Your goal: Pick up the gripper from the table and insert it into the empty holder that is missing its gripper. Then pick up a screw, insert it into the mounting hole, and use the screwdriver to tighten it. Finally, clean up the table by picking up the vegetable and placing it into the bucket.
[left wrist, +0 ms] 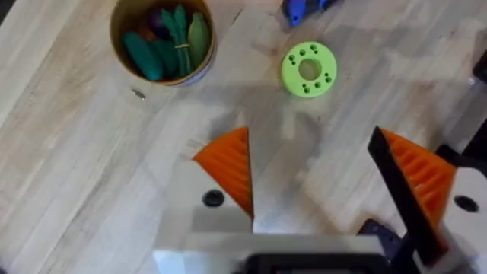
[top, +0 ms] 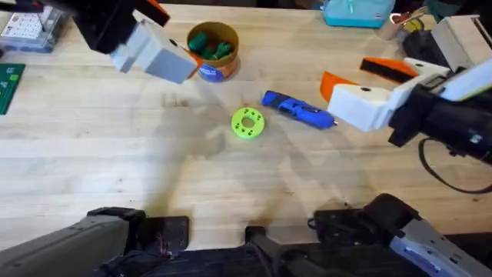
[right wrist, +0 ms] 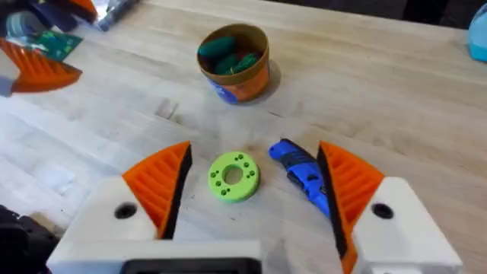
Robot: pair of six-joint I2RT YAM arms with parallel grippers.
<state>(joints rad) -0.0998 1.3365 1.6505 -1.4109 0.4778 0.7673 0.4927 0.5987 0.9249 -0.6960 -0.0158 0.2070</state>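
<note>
The bucket (top: 214,52) stands at the back of the table, and the dark-green vegetable (left wrist: 141,55) lies inside it among other green toy pieces. The blue screwdriver (top: 298,109) lies on the wood right of centre, next to a lime-green holed disc (top: 247,123). My left gripper (top: 173,58) hovers open and empty just left of the bucket (left wrist: 162,38). To the right of the screwdriver (right wrist: 300,167), my right gripper (top: 346,71) is open and empty above the table. A tiny metal piece (left wrist: 138,94), maybe a screw, lies by the bucket. The loose gripper part and the holder are out of view.
A teal box (top: 357,11) sits at the back edge. Small parts trays (top: 27,31) and a green board (top: 9,85) are at the far left. Cables and arm bases (top: 369,223) line the front edge. Bare wood lies in front of the disc (right wrist: 233,176).
</note>
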